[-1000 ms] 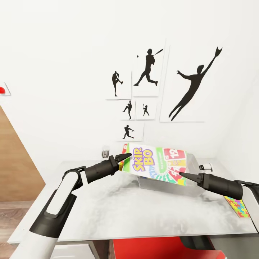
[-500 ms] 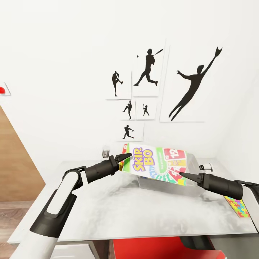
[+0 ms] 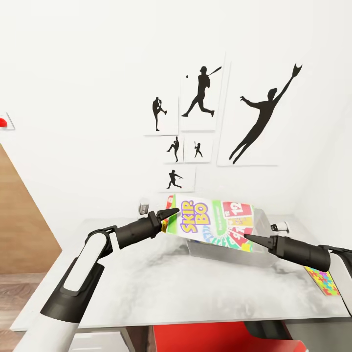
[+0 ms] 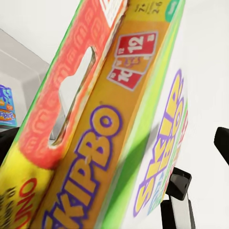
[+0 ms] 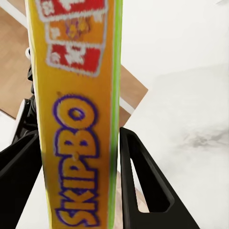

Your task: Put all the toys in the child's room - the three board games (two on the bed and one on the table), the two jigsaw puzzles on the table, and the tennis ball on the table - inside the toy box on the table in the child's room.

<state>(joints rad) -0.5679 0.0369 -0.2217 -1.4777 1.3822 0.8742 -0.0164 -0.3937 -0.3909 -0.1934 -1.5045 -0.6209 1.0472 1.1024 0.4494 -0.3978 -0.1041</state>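
Flat green-yellow-red SKIP-BO game box [image 3: 214, 222] is held tilted between both grippers, above the pale grey rectangular toy box [image 3: 261, 230] on the light grey marbled tabletop [image 3: 161, 283]. Left gripper [image 3: 171, 213] meets its near corner (grip state unclear). Right gripper [image 5: 78, 157] pinches the box's yellow edge. A many-coloured jigsaw puzzle square [image 3: 323, 282] lies just beyond the right arm.
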